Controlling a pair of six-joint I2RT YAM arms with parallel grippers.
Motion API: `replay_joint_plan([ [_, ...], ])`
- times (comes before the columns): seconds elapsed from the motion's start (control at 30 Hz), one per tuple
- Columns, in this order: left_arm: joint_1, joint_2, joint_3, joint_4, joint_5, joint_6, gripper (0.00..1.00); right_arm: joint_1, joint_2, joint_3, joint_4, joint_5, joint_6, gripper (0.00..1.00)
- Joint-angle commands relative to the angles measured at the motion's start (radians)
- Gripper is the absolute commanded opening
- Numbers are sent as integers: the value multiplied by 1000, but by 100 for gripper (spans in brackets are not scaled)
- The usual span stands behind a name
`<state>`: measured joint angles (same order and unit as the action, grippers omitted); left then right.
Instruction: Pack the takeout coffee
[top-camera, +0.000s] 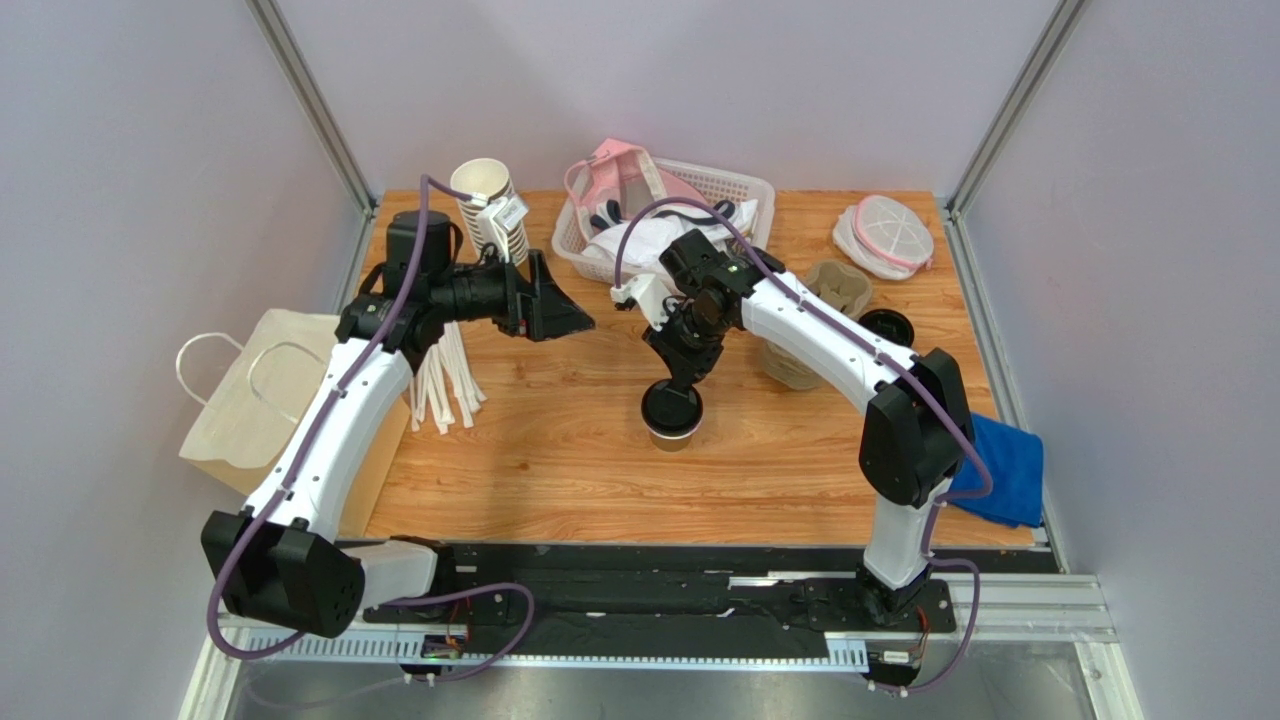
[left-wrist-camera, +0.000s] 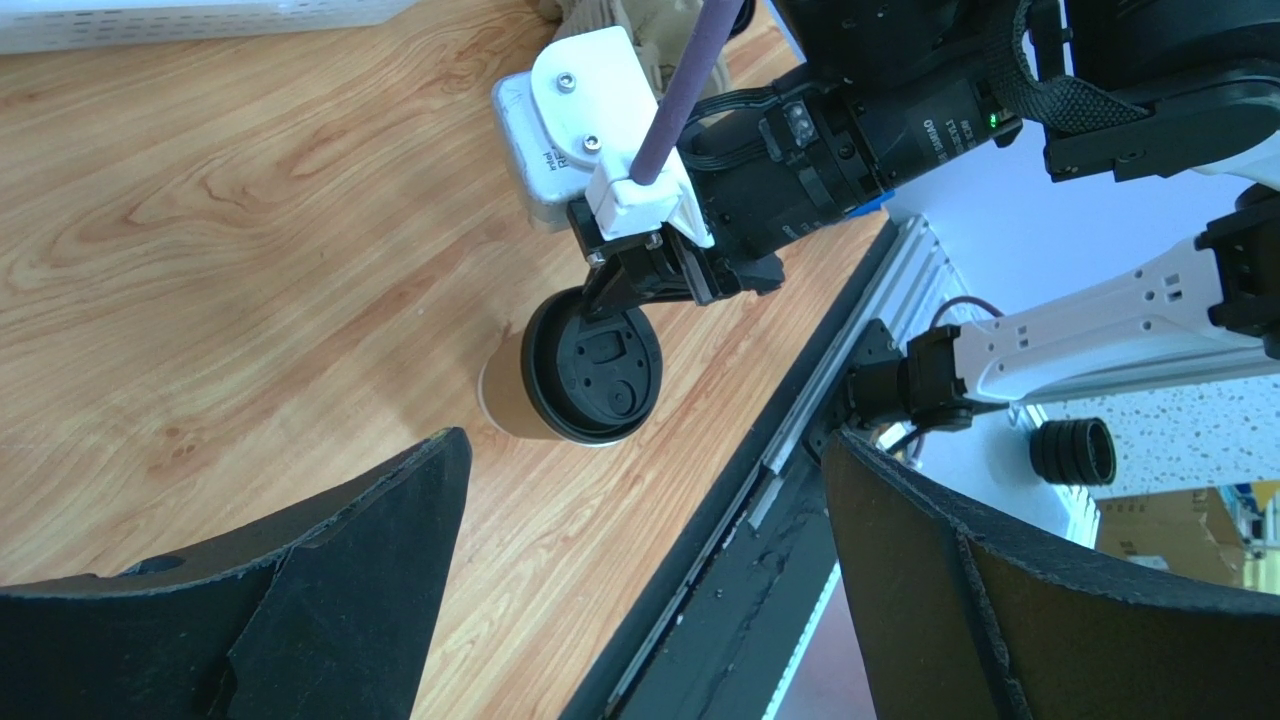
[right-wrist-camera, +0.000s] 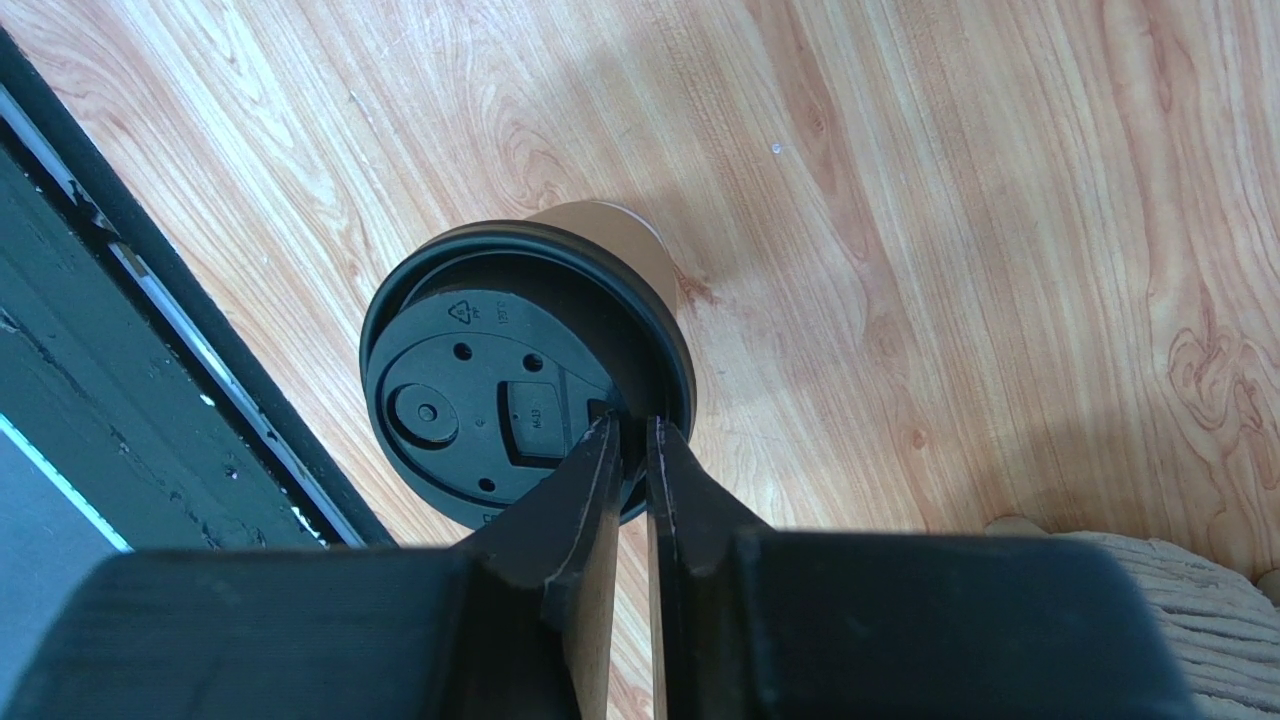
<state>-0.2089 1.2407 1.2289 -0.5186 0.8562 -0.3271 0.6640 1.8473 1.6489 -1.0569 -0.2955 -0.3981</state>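
Top external: takeout coffee (top-camera: 672, 414) stands upright on the counter (top-camera: 526, 480), mid-front, well apart from the paper bag (top-camera: 248, 398) at the left edge. Right gripper (top-camera: 676, 383) sits straight above its lid; left gripper (top-camera: 568, 315) hovers apart, off to the left

Left wrist: left gripper spread wide, holding nothing. Cup in view ahead, right gripper's tips at the lid's rim

Right wrist: jaws nearly together with a thin gap, tips on the lid's rim. Pinching or only resting, cannot tell

Judgement: a lid-rim hold risks popping the lid. Better to widen, drop around the cup wall below the lid, close gently, lift straight, carry level toward the bag
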Motion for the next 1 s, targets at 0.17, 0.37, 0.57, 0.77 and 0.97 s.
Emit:
replay_joint_plan([
  [0.17,5,8,-3,37,23,3,96,-4,4,5,3,-30,-8,17],
  [0.37,5,5,-3,37,32,6,96,-4,6,18,-11,-21,-13,22],
  [0.57,5,-7,3,34,47,33,99,-21,-29,84,-35,7,-5,33],
  [0.77,5,-29,18,-1,147,85,99,-95,-128,147,-55,-57,56,54],
  [0.97,-56,-27,-112,132,231,-47,90,-185,-273,-32,58,-296,315,29],
])
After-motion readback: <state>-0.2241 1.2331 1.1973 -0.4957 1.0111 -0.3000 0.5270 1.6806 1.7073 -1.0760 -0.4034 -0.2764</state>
